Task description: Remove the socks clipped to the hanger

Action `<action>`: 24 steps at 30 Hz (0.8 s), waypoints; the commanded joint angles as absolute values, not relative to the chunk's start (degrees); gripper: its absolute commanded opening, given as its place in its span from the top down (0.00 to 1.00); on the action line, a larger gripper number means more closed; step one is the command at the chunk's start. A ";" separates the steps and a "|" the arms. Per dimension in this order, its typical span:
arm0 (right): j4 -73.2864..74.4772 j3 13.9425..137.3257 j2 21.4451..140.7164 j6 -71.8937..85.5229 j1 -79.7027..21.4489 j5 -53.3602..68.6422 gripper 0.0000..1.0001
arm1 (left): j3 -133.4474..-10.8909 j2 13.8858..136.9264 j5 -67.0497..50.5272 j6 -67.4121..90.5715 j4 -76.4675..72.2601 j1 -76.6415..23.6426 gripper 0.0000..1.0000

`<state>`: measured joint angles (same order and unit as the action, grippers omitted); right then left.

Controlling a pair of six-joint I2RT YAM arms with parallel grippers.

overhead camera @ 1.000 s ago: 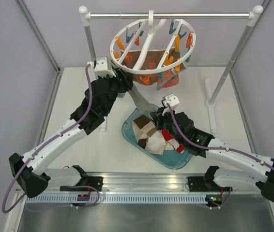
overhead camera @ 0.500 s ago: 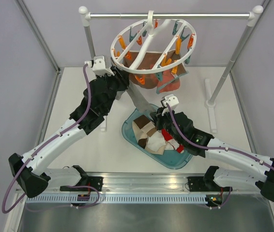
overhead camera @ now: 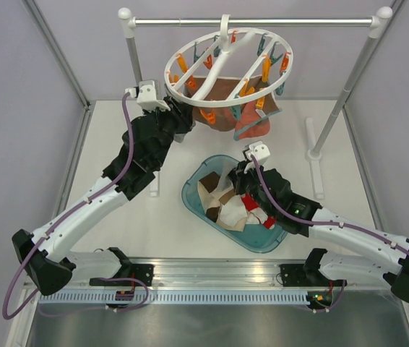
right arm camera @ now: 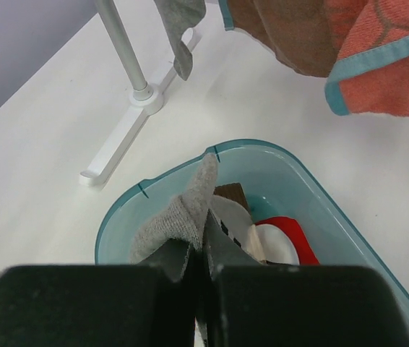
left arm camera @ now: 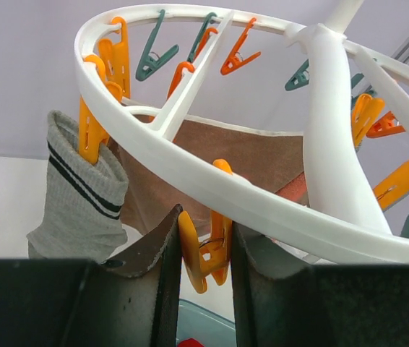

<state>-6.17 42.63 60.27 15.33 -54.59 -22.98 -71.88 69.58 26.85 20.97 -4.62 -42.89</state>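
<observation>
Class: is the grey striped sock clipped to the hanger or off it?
Clipped: an orange clip pinches the cuff of the grey striped sock, under the hanger.

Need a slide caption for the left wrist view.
Left pincer grips an orange clip under the white hanger ring; a grey striped sock hangs clipped beside it.

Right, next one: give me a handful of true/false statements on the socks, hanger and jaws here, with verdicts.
1. The right jaws are shut on a grey sock over the teal bin. True.
2. The hanger lies on the table. False: it hangs from the metal rail.
3. A striped grey sock is clipped to the hanger. True.
4. The left jaws grip that striped sock. False: they bracket an orange clip beside it.
5. The bin is empty. False: a red sock and others lie in it.
</observation>
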 commanded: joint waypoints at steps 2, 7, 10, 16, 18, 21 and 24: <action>-6.33 41.23 56.78 13.81 -54.84 -26.10 0.96 | -76.29 70.31 24.78 19.43 -4.66 -43.85 0.98; -9.83 38.94 55.46 12.04 -54.84 -25.05 0.51 | -77.34 70.84 25.22 18.90 -3.78 -44.82 0.98; -11.33 38.85 55.81 10.73 -54.84 -23.82 0.38 | -77.61 70.93 25.22 18.81 -3.43 -45.35 0.98; -21.16 39.28 60.02 7.48 -54.84 -18.82 0.20 | -78.13 71.01 25.05 18.72 -2.90 -46.05 0.98; -25.21 41.57 65.37 4.93 -54.84 -15.92 0.18 | -78.40 71.10 25.05 18.81 -2.64 -46.40 0.98; -32.77 43.67 72.67 2.82 -54.58 -14.42 0.13 | -79.10 71.28 24.87 18.81 -2.02 -47.02 0.98; -37.35 47.27 79.61 3.77 -52.83 -9.96 0.10 | -79.54 71.10 24.96 18.72 -1.50 -47.46 0.98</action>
